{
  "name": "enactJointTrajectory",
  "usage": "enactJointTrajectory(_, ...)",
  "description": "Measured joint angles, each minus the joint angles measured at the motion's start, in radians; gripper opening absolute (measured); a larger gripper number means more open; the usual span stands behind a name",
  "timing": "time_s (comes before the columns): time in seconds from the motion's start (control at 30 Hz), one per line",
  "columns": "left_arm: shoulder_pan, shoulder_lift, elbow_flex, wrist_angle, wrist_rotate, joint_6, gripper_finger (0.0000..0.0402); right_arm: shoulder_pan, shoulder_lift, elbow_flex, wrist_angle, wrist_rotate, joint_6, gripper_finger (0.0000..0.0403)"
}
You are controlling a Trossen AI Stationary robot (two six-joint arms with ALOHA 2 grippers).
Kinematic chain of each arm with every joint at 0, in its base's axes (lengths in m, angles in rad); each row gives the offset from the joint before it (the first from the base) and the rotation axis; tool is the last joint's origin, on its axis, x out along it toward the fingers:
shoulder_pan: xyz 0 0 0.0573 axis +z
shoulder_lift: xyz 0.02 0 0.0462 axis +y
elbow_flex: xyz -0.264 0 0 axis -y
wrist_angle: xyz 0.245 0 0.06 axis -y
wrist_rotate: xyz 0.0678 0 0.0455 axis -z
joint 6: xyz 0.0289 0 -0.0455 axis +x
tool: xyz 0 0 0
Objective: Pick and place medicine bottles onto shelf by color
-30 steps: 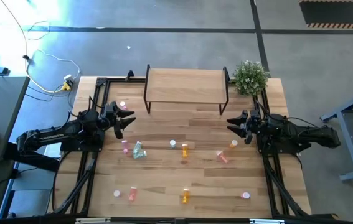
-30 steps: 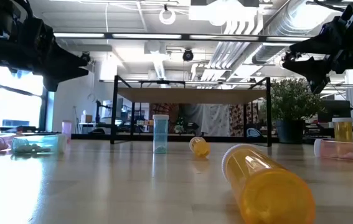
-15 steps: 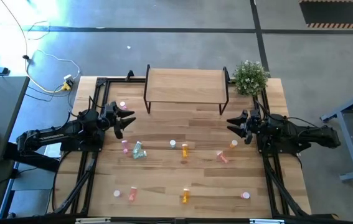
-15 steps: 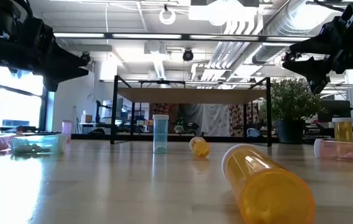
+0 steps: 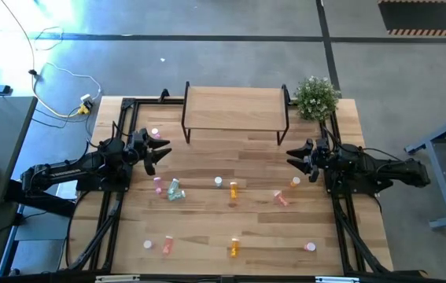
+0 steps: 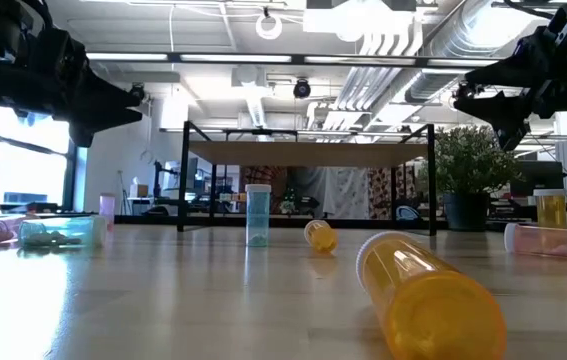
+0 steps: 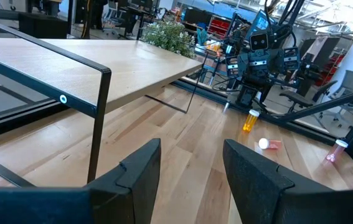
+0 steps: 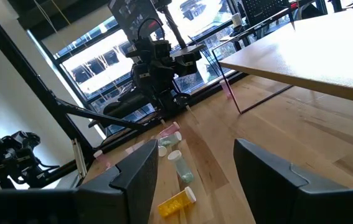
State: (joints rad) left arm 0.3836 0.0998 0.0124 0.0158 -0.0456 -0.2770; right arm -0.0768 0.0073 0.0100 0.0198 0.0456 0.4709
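Bottles scattered over the table's middle and near half, none on shelf point(image 5: 234, 108) yet. Pink one point(image 5: 158, 185) and a green pair point(image 5: 175, 191) lying left of centre, just near of left gripper point(image 5: 160, 148), so probably that arm's first picks. Green upright point(image 5: 218, 181) and orange point(image 5: 234, 190) mid-table. Orange point(image 5: 295, 182) and salmon point(image 5: 281, 199) right of centre, closest to right gripper point(image 5: 293, 158). Near row: pink pair point(image 5: 166, 246) left, orange point(image 5: 234, 249) centre, pink point(image 5: 310, 247) right; one pink point(image 5: 155, 133) alone at far left beside the shelf leg.

Shelf raised on black legs at far centre, top bare, plant point(image 5: 315, 97) at its right end.

Both grippers hovering above the table at left and right edges, pointed inward at each other, well apart from any bottle. Jaws of both spread, grasping nothing, clear gap between fingers point(image 7: 140, 168) in left wrist view and fingers point(image 8: 140, 173) in right wrist view.

Looks like a ready pose: sorting not started, each arm parked on its own side to split the workload. Risk, as a guess: lying bottles may roll when nudged
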Motion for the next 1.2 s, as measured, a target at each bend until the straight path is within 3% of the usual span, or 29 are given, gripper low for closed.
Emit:
enactJointTrajectory(0.3,0.0,0.0,0.0,0.0,0.0,0.0,0.0165,0.0,0.0,0.0,0.001,0.0,0.005,0.0201)
enactJointTrajectory(0.63,0.0,0.0,0.0,0.0,0.0,0.0,0.0165,-0.002,0.0,0.0,0.016,0.061,0.159,0.0201)
enactJointTrajectory(0.87,0.0,0.0,0.0,0.0,0.0,0.0,0.0165,-0.002,0.0,0.008,0.146,0.138,0.309,0.0201)
enactJointTrajectory(1.03,0.0,0.0,0.0,0.0,-0.007,0.0,0.0165,-0.002,0.0,0.101,0.125,0.19,0.311,0.0201)
enactJointTrajectory(1.2,0.0,0.0,0.0,0.0,-0.011,0.0,0.0165,-0.002,0.004,0.273,-0.081,0.229,0.318,0.0201)
